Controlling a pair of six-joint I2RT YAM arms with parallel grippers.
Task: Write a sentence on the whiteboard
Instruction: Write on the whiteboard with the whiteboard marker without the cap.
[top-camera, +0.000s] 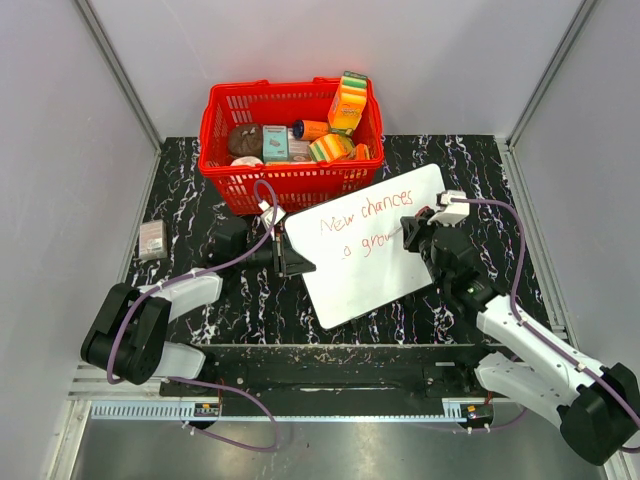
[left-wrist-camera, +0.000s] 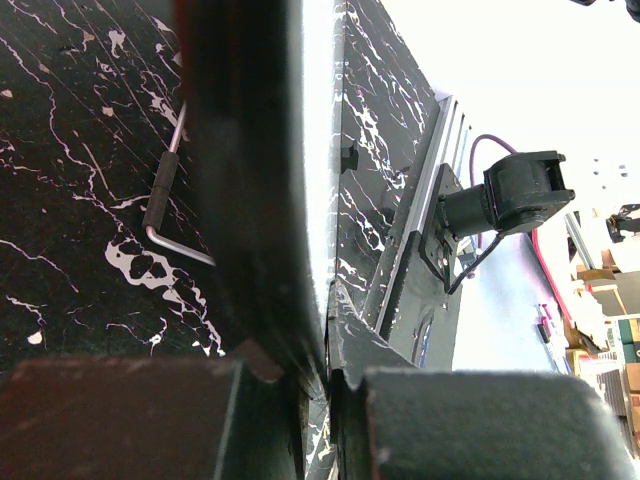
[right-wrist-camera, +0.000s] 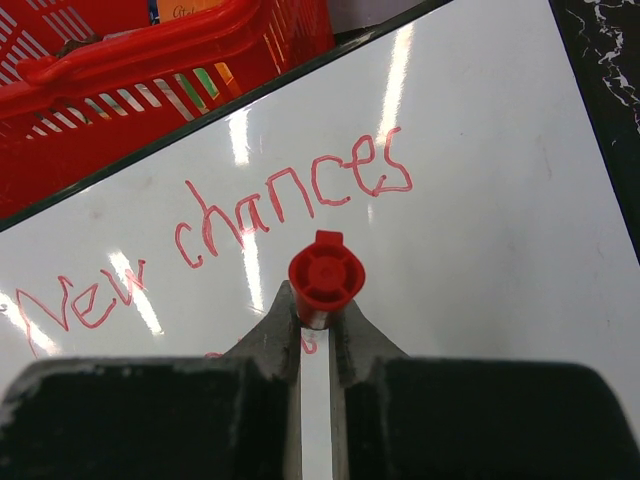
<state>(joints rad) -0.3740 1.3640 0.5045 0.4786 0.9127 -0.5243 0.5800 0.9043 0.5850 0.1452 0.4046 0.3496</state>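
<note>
My right gripper (right-wrist-camera: 318, 318) is clamped tight on a red marker (right-wrist-camera: 326, 272), whose butt end faces the wrist camera in mid-frame. Its tip is hidden beneath, so I cannot tell whether it touches. The whiteboard (top-camera: 372, 275) lies slantwise in the centre of the top view on the black marbled table (top-camera: 200, 190), its upper corner just beside the front wall of the red basket (top-camera: 300, 185) at upper centre. The sentence (top-camera: 358, 225) runs in red across the board's upper half: "New chances", with a shorter line below reading like "a grow". My left gripper (left-wrist-camera: 322, 360) pinches the whiteboard's left edge, jaws nearly together on the thin board.
</note>
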